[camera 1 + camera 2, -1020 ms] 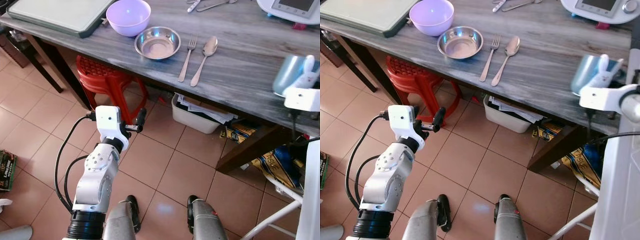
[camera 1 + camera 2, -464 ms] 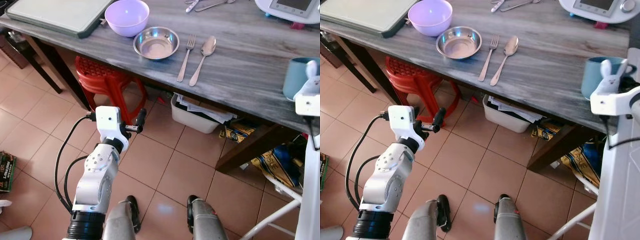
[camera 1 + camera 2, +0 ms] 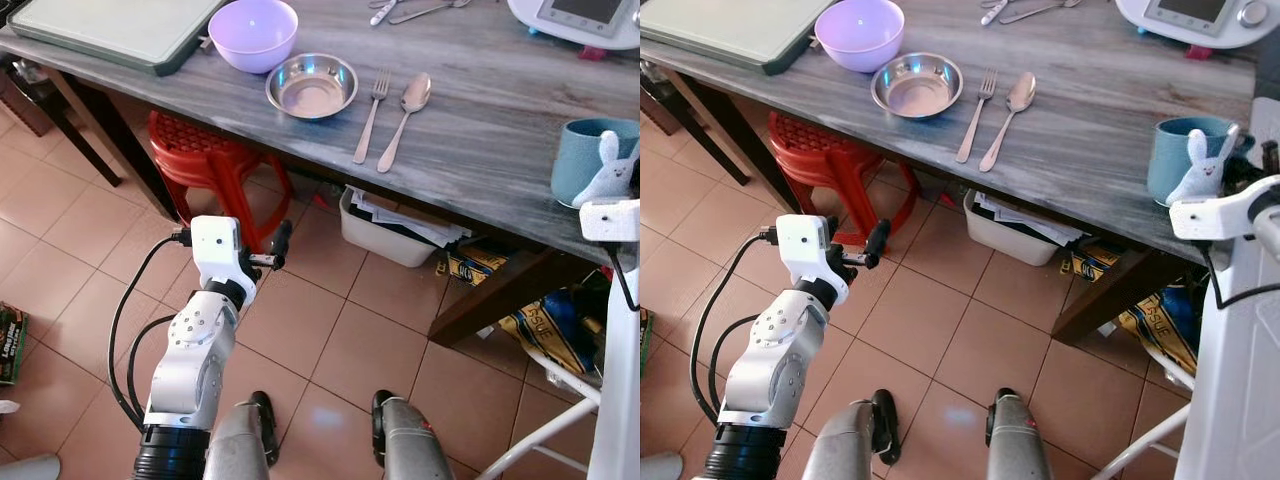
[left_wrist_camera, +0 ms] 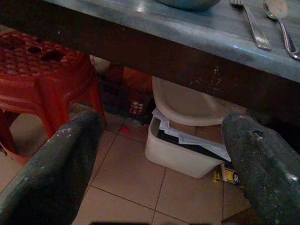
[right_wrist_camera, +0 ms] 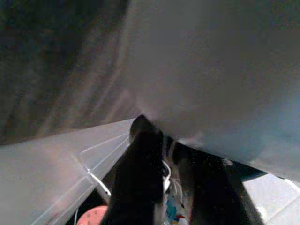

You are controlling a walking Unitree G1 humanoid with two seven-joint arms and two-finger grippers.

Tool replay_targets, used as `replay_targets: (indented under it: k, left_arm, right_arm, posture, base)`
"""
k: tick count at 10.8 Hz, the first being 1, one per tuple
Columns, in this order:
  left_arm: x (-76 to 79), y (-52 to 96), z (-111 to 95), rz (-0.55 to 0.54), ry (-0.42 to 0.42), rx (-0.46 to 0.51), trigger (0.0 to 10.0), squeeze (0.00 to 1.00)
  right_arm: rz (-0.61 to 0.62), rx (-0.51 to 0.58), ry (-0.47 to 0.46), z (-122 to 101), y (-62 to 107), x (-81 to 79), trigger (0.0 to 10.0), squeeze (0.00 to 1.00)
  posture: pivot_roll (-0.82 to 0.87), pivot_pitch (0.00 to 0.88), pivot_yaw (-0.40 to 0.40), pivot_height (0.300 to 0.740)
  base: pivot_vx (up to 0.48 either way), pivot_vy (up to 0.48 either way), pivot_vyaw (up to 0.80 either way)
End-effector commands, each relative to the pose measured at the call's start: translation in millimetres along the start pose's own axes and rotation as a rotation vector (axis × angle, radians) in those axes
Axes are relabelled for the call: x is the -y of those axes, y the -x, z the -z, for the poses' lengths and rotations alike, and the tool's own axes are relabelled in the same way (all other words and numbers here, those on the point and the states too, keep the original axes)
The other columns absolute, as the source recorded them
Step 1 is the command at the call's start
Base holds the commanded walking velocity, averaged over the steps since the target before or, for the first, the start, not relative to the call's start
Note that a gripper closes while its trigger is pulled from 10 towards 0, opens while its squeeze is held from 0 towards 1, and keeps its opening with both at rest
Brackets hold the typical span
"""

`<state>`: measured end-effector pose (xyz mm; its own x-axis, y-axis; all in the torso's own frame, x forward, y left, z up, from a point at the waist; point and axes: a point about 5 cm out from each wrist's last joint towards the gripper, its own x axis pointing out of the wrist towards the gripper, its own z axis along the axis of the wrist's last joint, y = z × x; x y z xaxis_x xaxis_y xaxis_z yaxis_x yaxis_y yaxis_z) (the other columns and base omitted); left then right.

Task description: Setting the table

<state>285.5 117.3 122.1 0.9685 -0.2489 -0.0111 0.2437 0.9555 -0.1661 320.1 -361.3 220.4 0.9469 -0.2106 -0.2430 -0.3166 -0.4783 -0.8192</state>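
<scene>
With our right end effector (image 3: 1240, 165) at the blue mug (image 3: 1175, 158) on the desk's (image 3: 1090, 120) near right edge, grip unreadable, and our left end effector (image 4: 159, 154) open below, we risk knocking the mug off.

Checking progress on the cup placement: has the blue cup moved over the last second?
Yes. The blue cup, tilted and lifted a second ago, now stands upright on the table near its front edge, right of the spoon, by the right gripper.
</scene>
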Motion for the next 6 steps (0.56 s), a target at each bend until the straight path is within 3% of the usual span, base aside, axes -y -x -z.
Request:
replay_targets:
  k: [1, 4, 6]
  left_arm:
    - [-1.2, 3.1, 4.1, -0.007, -0.003, -0.020, 10.0, 0.00]
    - [-1.5, 3.2, 4.5, -0.006, -0.004, -0.023, 10.0, 0.00]
    - [-1.7, 3.1, 5.0, -0.008, -0.004, -0.025, 10.0, 0.00]
  right_arm:
    - [-0.078, 0.059, 0.029, -12.8, -0.3, -18.0, 10.0, 1.00]
    - [-0.043, 0.078, 0.026, -16.4, 1.2, -17.0, 10.0, 1.00]
    - [0.037, 0.095, 0.029, -18.7, 1.0, -2.8, 10.0, 1.00]
  posture:
    - [-0.13, 0.252, 0.048, 0.740]
    - [-0.13, 0.255, 0.049, 0.740]
    - [-0.13, 0.255, 0.047, 0.740]
  base:
    - [0.000, 0.000, 0.00]
    - [0.000, 0.000, 0.00]
    - [0.000, 0.000, 0.00]
